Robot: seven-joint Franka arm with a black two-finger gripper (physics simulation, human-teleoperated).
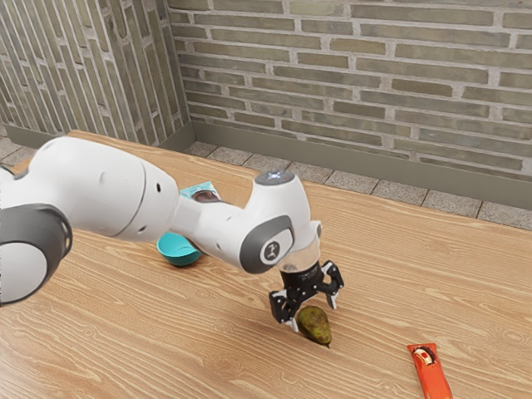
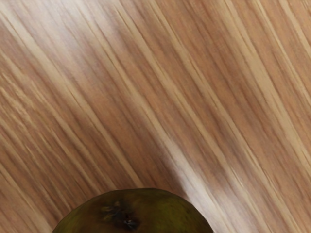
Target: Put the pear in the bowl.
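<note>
The black gripper (image 1: 313, 314) is spread open, its two fingertips wide apart just over the pear (image 1: 314, 325). The green-brown pear lies on the table, its narrow end pointing toward the exterior view's lower right; one fingertip is close beside its left side there. In the wrist view the rounded end of the pear (image 2: 133, 213), with a dark blossom spot, rises at the lower edge, just under my hand. A turquoise bowl (image 1: 177, 251) stands on the table below my forearm in the exterior view, its upper part partly hidden by the arm.
A red packet (image 1: 430, 371) lies on the wooden table (image 1: 199, 332) at the exterior view's lower right. Behind my forearm, a light-blue and dark item (image 1: 200, 191) is partly hidden. A brick wall stands beyond the table's far edge.
</note>
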